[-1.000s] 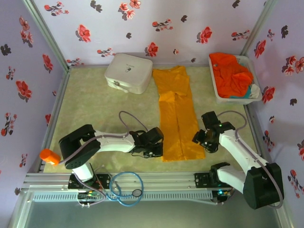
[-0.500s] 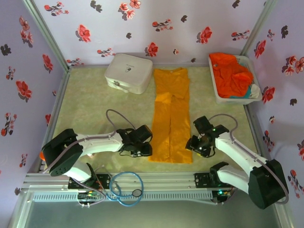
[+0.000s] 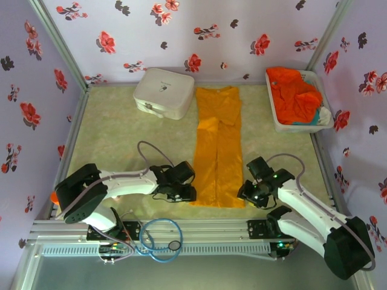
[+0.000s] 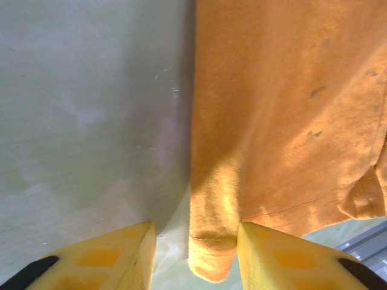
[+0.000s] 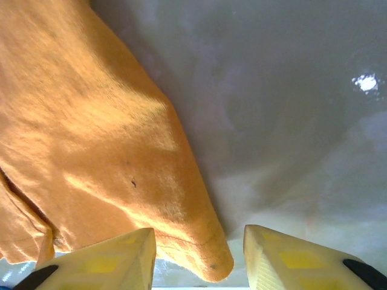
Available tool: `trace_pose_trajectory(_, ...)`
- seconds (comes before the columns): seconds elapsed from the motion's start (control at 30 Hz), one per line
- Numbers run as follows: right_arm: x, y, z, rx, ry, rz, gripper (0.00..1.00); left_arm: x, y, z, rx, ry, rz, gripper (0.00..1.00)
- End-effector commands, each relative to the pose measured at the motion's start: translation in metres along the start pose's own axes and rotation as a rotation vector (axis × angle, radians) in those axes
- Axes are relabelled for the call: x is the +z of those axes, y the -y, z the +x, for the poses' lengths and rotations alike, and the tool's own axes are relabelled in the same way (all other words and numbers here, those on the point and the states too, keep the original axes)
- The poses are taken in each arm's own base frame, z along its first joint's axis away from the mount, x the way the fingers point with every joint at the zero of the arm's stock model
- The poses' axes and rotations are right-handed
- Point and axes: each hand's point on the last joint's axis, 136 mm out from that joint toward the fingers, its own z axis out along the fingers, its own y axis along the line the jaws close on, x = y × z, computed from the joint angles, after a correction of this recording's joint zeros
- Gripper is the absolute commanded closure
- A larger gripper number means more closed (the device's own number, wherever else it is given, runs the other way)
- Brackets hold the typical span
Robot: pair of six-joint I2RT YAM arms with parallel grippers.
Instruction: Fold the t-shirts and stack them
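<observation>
looking down from the top camera, you see the yellow-orange t-shirt (image 3: 217,145) laid out as a long narrow strip down the middle of the frame. its far end sits just beside the white case (image 3: 163,92) at upper centre-left, and its near hem is at lower centre on the table (image 3: 115,139). your left gripper (image 3: 183,193) sits low at the strip's lower left corner. your right gripper (image 3: 248,192) is at the lower right corner.

left wrist view: your yellow fingers (image 4: 115,260) are spread at the bottom of the frame. a rolled corner of the shirt lies in the gap, just beside the finger on the right; nothing is pinched.

right wrist view: fingers (image 5: 290,260) are spread too. the shirt's pointed corner lies between them, nearer the right one, not clamped.

the red-orange t-shirt (image 3: 293,90) is heaped in the white bin (image 3: 275,121) at upper right, well apart from both grippers.
</observation>
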Motion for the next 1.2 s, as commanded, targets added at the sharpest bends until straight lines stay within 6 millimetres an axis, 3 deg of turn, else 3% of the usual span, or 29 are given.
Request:
trace_pose_trajectory(0.0, 0.001, 0.011, 0.012, 0.017, -0.038, 0.039, 0.58, 0.002, 0.011, 0.004, 0.014, -0.030, 0.024, 0.59)
trace_pose_trajectory(0.33, 0.013, 0.010, 0.021, 0.004, -0.061, 0.022, 0.62, 0.012, 0.019, 0.005, 0.010, -0.047, 0.037, 0.68)
trace_pose_trajectory(0.5, 0.013, 0.005, 0.019, 0.003, -0.040, 0.007, 0.77, 0.016, 0.019, 0.006, 0.007, -0.061, 0.023, 0.82)
trace_pose_trajectory(0.8, 0.018, -0.002, 0.011, -0.009, -0.001, -0.026, 0.97, 0.010, 0.028, 0.003, 0.019, -0.058, 0.031, 0.93)
trace_pose_trajectory(1.0, 0.003, -0.004, 0.007, -0.023, 0.029, -0.003, 1.00, -0.006, 0.037, 0.001, 0.014, -0.047, 0.048, 1.00)
trace_pose_trajectory(1.17, -0.023, -0.014, -0.004, -0.027, 0.104, -0.013, 1.00, -0.034, 0.050, -0.016, -0.001, -0.007, 0.086, 1.00)
